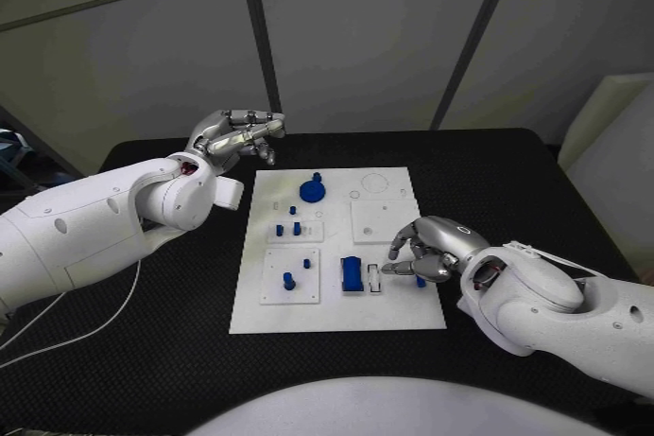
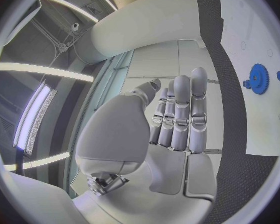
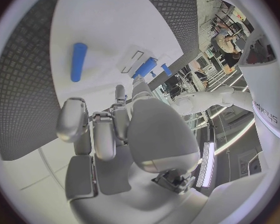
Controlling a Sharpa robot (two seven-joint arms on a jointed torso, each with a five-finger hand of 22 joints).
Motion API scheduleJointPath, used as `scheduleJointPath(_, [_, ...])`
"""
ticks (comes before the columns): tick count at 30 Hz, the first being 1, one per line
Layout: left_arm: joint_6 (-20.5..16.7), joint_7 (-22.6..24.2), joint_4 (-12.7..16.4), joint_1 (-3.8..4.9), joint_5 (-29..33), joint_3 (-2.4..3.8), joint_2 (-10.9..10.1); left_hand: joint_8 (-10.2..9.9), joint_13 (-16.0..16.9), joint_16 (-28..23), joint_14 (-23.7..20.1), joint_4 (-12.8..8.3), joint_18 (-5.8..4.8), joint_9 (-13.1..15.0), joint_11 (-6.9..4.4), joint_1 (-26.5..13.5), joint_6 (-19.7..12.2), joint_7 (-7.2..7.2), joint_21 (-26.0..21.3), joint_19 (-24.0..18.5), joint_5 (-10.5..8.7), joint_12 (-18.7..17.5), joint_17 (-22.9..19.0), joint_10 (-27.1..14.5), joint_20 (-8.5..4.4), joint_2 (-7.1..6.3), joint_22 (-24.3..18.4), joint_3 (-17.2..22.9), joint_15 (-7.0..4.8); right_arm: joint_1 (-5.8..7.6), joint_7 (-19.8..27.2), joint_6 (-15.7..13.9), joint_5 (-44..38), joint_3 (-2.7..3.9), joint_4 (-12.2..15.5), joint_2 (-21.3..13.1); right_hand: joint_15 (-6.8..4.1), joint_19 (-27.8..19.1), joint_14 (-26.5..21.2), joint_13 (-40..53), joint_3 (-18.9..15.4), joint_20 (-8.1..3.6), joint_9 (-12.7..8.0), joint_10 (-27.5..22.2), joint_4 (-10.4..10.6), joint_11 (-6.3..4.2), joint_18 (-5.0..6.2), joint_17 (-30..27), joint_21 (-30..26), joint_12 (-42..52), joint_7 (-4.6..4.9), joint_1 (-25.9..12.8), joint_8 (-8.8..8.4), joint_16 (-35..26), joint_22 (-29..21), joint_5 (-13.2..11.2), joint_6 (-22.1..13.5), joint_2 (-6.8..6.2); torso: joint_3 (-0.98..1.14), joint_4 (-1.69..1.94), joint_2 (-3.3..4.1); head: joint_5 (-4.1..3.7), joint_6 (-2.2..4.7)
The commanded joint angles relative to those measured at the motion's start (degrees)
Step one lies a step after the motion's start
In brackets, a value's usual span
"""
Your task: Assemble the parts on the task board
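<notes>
Blue block lies lengthwise along the task board.

Black table with a fine textured surface, running under and all round the white plate. White cable trailing across its near left part in a loose curve. Pale panelled wall behind the far edge, crossed by dark upright strips. Pale object standing past the far right corner.

White rounded arm shells, silver segmented fingers, red wrist accents
</notes>
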Motion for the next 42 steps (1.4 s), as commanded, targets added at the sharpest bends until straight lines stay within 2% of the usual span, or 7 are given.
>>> scheduleJointPath(1, [0.5,0.1,0.2,0.07,0.2,0.01,-0.1,0.1,0.1,0.3,-0.3,-0.1,-0.27,-0.1,-0.01,-0.4,-0.1,0.11,-0.3,-0.1,-0.14,0.2,-0.1,-0.6,0.39,0.21,-0.1,-0.3,-0.01,0.07,1.3,-2.0,2.7,0.02,0.6,-2.3,0.58,-0.2,4.9,-8.8,-0.1,0.58,-0.7,-0.2,0.8,0.54,-0.11,9.9,-0.4,-0.6,0.37,-0.8,-1.31,-0.5,-0.3,0.5,-0.5,0.04,-0.03,-0.10,-0.05,-0.50,0.07])
scheduleJointPath(4, [0.4,0.1,0.4,0.08,0.2,-0.01,-0.1,0.1,0.1,0.3,-0.3,-0.1,-0.27,-0.1,-0.01,-0.4,-0.1,0.11,-0.3,-0.1,-0.14,0.2,-0.1,-0.6,0.39,0.21,-0.1,-0.3,-0.01,0.08,0.5,-1.0,1.9,0.02,0.8,-4.9,0.93,-0.4,4.9,-9.1,-0.3,0.95,-2.0,-0.4,1.8,0.92,-0.04,9.6,-0.6,-1.1,0.81,-1.3,-3.35,-0.6,-0.5,1.8,-0.4,0.06,-0.06,-0.15,-0.07,-1.01,0.24])
scheduleJointPath(6, [0.4,0.1,0.5,0.08,0.2,-0.01,-0.1,0.1,0.1,0.3,-0.3,-0.1,-0.27,-0.1,-0.01,-0.4,-0.1,0.11,-0.3,-0.1,-0.14,0.2,-0.1,-0.6,0.39,0.21,-0.1,-0.3,-0.01,0.07,-0.1,-0.4,0.9,0.01,0.7,-6.0,1.09,-0.5,4.8,-9.1,-1.0,1.16,-2.9,-0.4,2.6,1.07,0.01,9.4,-0.7,-1.3,0.97,-1.7,-4.77,-0.8,-0.6,4.3,0.3,-0.47,-0.02,-0.18,-0.06,-1.27,0.34])
scheduleJointPath(10, [0.4,0.2,0.5,0.07,0.2,-0.02,0.1,0.1,0.1,0.3,-0.3,-0.1,-0.27,-0.1,-0.01,-0.4,-0.1,0.11,-0.3,-0.1,-0.14,0.2,-0.1,-0.6,0.39,0.21,-0.1,-0.3,-0.01,0.05,-0.9,0.2,-0.3,0.00,0.5,-6.8,1.07,-0.5,4.8,-9.0,-1.7,1.21,-3.5,-0.3,3.2,1.01,0.04,9.3,-0.8,-1.3,0.83,-1.9,-5.52,-0.9,-0.7,6.3,1.4,-0.68,0.12,-0.33,-0.10,-1.46,0.36])
scheduleJointPath(20, [0.5,0.1,0.5,0.05,0.2,-0.11,0.1,0.2,0.1,0.4,-0.4,0.0,-0.27,-0.1,0.01,-0.3,-0.2,0.13,-0.4,-0.1,-0.13,0.4,-0.2,-0.7,0.42,0.28,-0.1,-0.4,0.01,-0.11,-2.9,3.0,-1.7,-0.07,-1.3,-5.6,0.79,-0.2,4.9,-7.7,-3.3,1.01,-4.0,0.7,4.8,0.65,-0.04,9.7,-0.6,0.2,0.36,-3.1,-5.90,-0.6,-0.3,7.2,3.5,-1.03,0.03,-0.07,0.03,-1.72,0.36])
scheduleJointPath(25, [0.5,0.1,0.5,0.04,0.2,-0.12,0.1,0.2,0.1,0.4,-0.4,0.0,-0.27,-0.1,0.01,-0.3,-0.2,0.13,-0.4,-0.1,-0.13,0.4,-0.2,-0.7,0.42,0.28,-0.1,-0.4,0.01,-1.18,-3.5,3.6,-1.8,-0.08,-1.8,-4.8,0.72,-0.1,4.9,-7.6,-3.6,0.95,-3.9,0.7,4.9,0.55,-0.05,9.7,-0.6,0.3,0.22,-3.3,-5.83,-0.6,-0.2,7.2,4.0,-1.11,-0.02,0.01,0.01,-1.70,0.21])
scheduleJointPath(42, [0.6,0.1,0.5,0.01,0.2,-0.13,0.0,0.2,0.1,0.4,-0.4,0.0,-0.27,-0.1,0.01,-0.3,-0.2,0.13,-0.4,-0.1,-0.13,0.4,-0.2,-0.7,0.42,0.28,-0.1,-0.4,0.01,-2.81,-4.8,6.6,-3.4,-0.08,-2.7,-2.9,0.13,-0.1,4.9,-7.4,-3.4,0.45,-3.3,0.7,3.5,-0.17,-0.04,9.8,-0.6,0.3,-0.58,0.0,-5.12,-0.6,-0.2,7.8,5.8,-0.94,0.00,-0.03,0.01,-1.53,-0.16])
